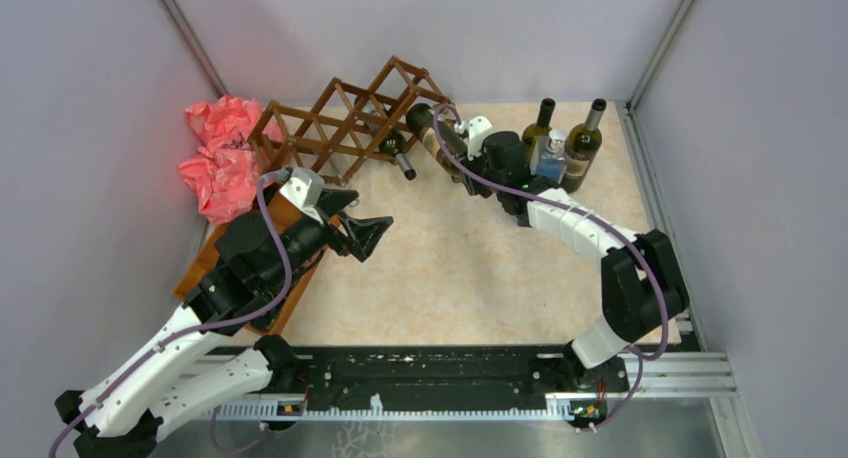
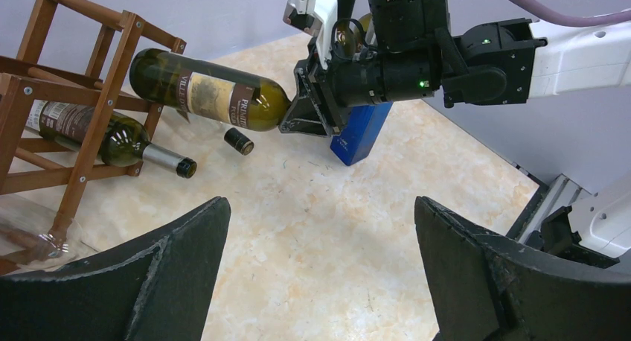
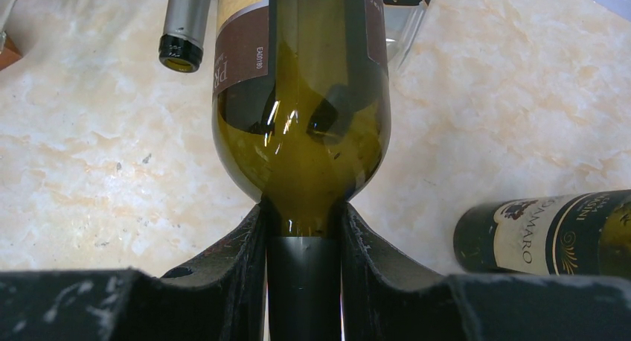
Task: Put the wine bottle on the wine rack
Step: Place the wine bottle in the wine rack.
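Observation:
The wine rack (image 1: pixel 335 118) is a dark brown wooden lattice at the back left; it also shows in the left wrist view (image 2: pixel 89 80). More than one bottle (image 1: pixel 392 146) lies in it, neck pointing out (image 2: pixel 104 136). My right gripper (image 1: pixel 478 166) is shut on the neck of a green wine bottle (image 1: pixel 435 133) with a brown label. It holds the bottle nearly level above the table, base toward the rack's right end (image 2: pixel 208 95). In the right wrist view the fingers (image 3: pixel 238 244) clamp the neck of the bottle (image 3: pixel 301 95). My left gripper (image 1: pixel 365 233) is open and empty (image 2: pixel 320 229).
Two bottles (image 1: pixel 540 128) (image 1: pixel 585 143) stand at the back right beside a blue box (image 1: pixel 548 160). Pink crumpled bags (image 1: pixel 222 158) lie left of the rack. A flat brown tray (image 1: pixel 200 263) lies under my left arm. Grey walls enclose the table.

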Robot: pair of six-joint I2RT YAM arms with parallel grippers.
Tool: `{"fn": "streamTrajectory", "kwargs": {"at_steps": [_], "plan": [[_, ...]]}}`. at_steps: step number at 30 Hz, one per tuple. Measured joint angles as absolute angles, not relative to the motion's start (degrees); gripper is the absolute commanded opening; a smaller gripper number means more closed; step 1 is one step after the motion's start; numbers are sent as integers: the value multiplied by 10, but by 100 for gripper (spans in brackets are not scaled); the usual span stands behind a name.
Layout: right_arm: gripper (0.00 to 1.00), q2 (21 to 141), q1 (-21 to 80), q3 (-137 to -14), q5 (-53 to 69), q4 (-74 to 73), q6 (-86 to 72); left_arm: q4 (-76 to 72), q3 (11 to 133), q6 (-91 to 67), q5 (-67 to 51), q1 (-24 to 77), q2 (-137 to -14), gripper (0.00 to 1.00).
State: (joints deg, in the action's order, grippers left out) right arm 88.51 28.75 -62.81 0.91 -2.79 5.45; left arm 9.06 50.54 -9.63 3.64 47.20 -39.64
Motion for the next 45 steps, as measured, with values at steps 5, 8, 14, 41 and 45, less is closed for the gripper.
{"fn": "streamTrajectory", "kwargs": {"at_steps": [5,8,14,41,45], "plan": [[0,889,288,-628,10,-11,48,91,505,-96,36,472,-397,99],[0,898,288,-637,11,-4,43,91,505,-96,36,472,-398,99],[0,944,288,-674,17,10,27,91,505,-98,36,472,-401,99],[0,1119,295,-846,13,46,-58,82,507,-108,50,472,-423,99],[2,1136,296,-864,8,46,-66,81,507,-109,51,472,-423,99]]}}
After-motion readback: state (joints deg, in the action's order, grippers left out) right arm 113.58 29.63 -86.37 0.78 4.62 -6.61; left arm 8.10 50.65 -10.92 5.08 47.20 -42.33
